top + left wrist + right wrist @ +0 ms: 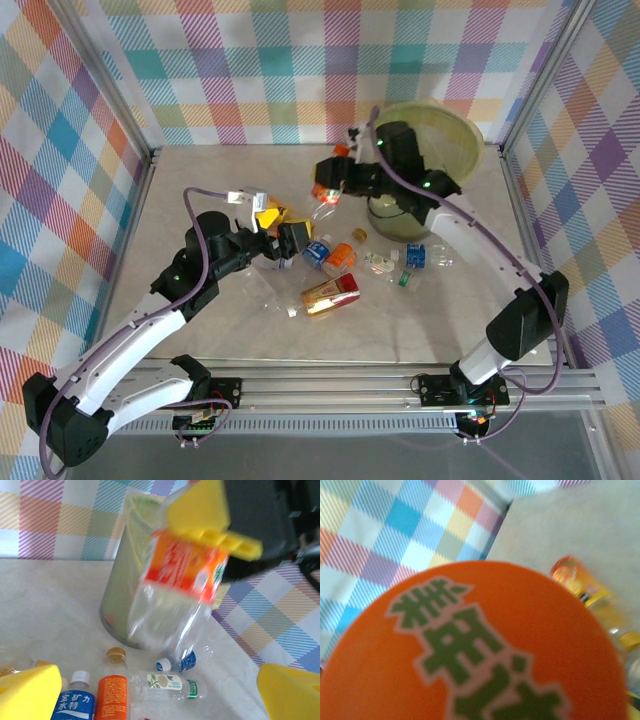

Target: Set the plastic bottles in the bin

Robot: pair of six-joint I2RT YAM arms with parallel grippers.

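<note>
Looming blurred against the right wrist camera, the orange-labelled bottle covers that hand's own fingers. Seen from the left wrist, the right hand clamps it just before the bin, which stands in the desk's far right corner. The left hand gapes wide above loose bottles, its yellow fingers cropped.

My table: pale, marbled. Far right stands the bin; mid-table lie blue-label bottle, orange-label bottle, amber bottle w/ red cap.
</note>
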